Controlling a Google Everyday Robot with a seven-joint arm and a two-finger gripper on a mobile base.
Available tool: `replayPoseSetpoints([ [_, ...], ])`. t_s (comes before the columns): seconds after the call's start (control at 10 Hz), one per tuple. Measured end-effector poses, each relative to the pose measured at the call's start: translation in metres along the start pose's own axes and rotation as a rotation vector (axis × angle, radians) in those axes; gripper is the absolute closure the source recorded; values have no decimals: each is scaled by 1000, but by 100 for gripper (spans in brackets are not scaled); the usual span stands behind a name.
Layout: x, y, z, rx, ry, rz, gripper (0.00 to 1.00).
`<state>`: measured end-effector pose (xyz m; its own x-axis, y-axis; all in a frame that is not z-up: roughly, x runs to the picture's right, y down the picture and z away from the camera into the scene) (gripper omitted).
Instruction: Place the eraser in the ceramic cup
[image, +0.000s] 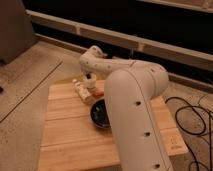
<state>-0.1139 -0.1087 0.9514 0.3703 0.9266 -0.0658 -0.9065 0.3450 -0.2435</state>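
Observation:
My gripper (89, 80) hangs low over the back left part of the wooden table (65, 135), at the end of the white arm that reaches in from the right. Just left of it and touching it in this view stands a small white thing (80, 89) that looks like the ceramic cup. A small dark patch (90, 76) sits at the gripper's tip. I cannot tell whether that patch is the eraser, and no eraser shows anywhere else on the table.
A round black bowl (100, 113) sits mid-table, partly behind my thick white forearm (135, 115). An orange-red thing (98, 94) lies between bowl and gripper. Black cables (192, 117) lie on the floor at the right. A dark wall runs behind.

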Motion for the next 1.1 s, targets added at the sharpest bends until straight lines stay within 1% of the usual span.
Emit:
replayPoseSetpoints([
  [0.1, 0, -1, 0, 0, -2, 2, 79],
  [0.3, 1, -2, 0, -2, -2, 5, 79],
  [0.9, 9, 1, 8, -10, 16, 1, 79],
  [1.0, 10, 1, 8, -10, 18, 2, 77],
  [1.1, 9, 0, 8, -10, 16, 4, 70],
])
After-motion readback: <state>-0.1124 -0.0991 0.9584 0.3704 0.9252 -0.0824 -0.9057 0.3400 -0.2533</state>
